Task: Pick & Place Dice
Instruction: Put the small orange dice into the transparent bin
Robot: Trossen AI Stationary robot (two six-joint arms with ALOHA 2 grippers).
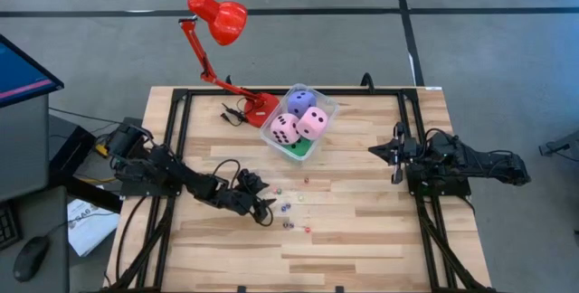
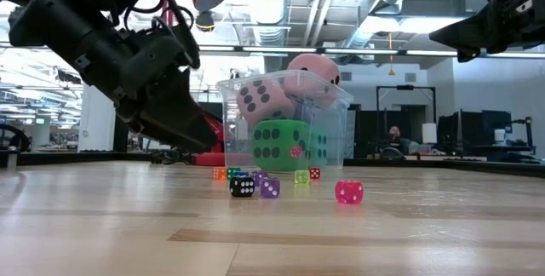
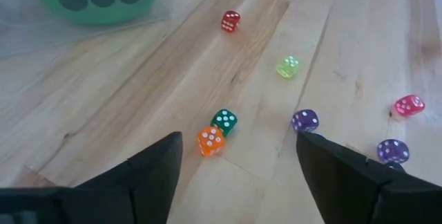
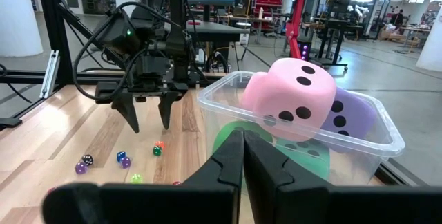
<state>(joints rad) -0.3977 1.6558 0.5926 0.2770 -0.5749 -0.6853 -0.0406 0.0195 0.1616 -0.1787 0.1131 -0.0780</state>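
Plainly, writing: no brand, label or readable text shows on the tub, the dice or the arms; the only marks are pips, dark on the big soft cubes and white on the tiny ones.
Left gripper (image 1: 268, 212): low over the table's front middle, arm stretched in from the left edge, fingers pointing at the scattered tiny dice; jaws parted with nothing between them.
Left fingers (image 3: 148, 175): seen from the left wrist, they stand wide apart just short of the orange die (image 3: 210, 141) and green die (image 3: 224, 121), which touch each other.
Right gripper (image 1: 394, 152): held above the table's right side, well apart from the tiny dice, pointing toward the tub; from its wrist the jaws look pressed together and hold nothing.
Clear tub (image 1: 320, 134): near the table's back middle, beside the foot of the red lamp (image 1: 219, 18).
Big cubes: two pink cubes (image 1: 312, 122), a purple-blue cube (image 1: 299, 103) and a green cube (image 2: 288, 144) sit inside the tub, the green one at the bottom.
Tiny dice: spread on the bare wood between tub and left gripper, among them a red die (image 3: 231, 21), yellow-green die (image 3: 288, 66), purple die (image 3: 304, 120), pink die (image 3: 409, 105) and black die (image 2: 242, 186).
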